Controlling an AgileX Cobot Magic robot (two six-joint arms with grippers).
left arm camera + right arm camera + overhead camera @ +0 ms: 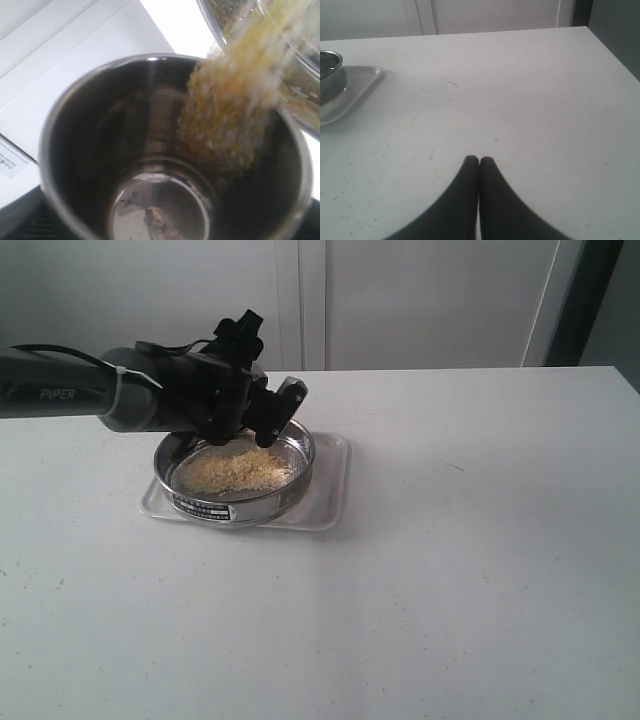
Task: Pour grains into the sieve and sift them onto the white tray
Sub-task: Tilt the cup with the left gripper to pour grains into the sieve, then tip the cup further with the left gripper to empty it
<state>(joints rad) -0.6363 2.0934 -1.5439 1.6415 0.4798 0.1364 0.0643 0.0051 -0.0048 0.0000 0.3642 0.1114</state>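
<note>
Pouring golden granular grains (226, 120) from round steel cup (100, 142).

"PIPER" — on the left arm (62, 388)

Sieve (268, 502): wide, shallow round steel ring with mesh bottom and a small label plate on the near wall; sitting upright on the tray, covering most of it. Tray (328, 490): white, flat, rectangular, with rounded corners and a low rim; lying level under the sieve, its right end showing bare. Grains (235, 472): tiny pale-yellow to golden granules; lying in a loose heap across the mesh, with a blurred stream pouring in.
</note>
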